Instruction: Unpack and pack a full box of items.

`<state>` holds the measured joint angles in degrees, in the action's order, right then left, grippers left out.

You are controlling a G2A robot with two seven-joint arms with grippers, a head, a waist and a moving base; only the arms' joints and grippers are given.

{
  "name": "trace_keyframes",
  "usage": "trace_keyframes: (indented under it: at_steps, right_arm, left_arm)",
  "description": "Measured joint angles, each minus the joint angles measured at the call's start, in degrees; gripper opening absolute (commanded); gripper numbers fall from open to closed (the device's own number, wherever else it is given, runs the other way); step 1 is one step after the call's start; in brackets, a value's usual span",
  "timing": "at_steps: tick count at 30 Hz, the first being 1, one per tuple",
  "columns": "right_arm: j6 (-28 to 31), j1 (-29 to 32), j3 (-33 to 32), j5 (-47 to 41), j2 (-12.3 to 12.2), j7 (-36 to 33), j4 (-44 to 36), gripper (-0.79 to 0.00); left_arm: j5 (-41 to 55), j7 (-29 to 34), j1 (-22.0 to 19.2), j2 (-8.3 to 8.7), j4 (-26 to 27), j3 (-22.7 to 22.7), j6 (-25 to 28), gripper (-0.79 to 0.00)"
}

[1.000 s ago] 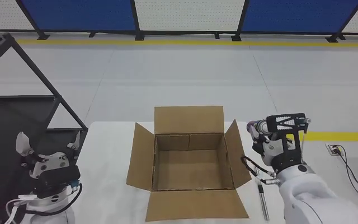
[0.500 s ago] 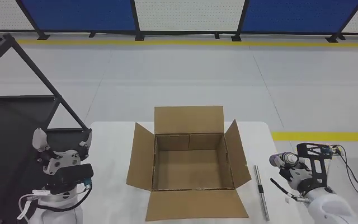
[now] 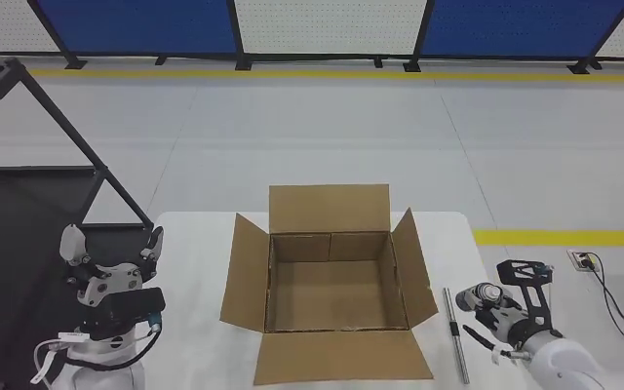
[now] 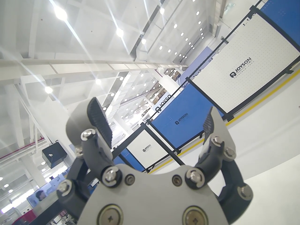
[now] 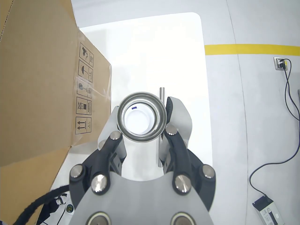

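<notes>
Right wrist view: can (image 5: 142, 127) in claw (image 5: 142, 114)

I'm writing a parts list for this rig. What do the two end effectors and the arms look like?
The left end effector and right end effector match: a silver metal plate with screws, black linkages, and pale grey fingers faced with black ribbed pads. A black braided cable runs beside the right one. The arm shells are white.
</notes>
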<state>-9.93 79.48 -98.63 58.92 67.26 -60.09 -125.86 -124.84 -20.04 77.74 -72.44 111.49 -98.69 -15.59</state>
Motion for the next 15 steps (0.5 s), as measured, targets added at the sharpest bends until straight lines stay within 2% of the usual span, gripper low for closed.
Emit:
trace_keyframes:
  at_steps: [4,15]
  right_arm:
    - [2.48,0.72,2.84,1.29,0.00,2.77,3.46,-0.785]
    - [4.13,0.51,7.76,1.97,0.27,9.77,13.18,-0.785]
  left_arm:
    - [0.00,0.00,0.00,0.00,0.00,0.00,0.00,0.000]
    - [0.00,0.00,0.00,0.00,0.00,0.00,0.00,0.000]
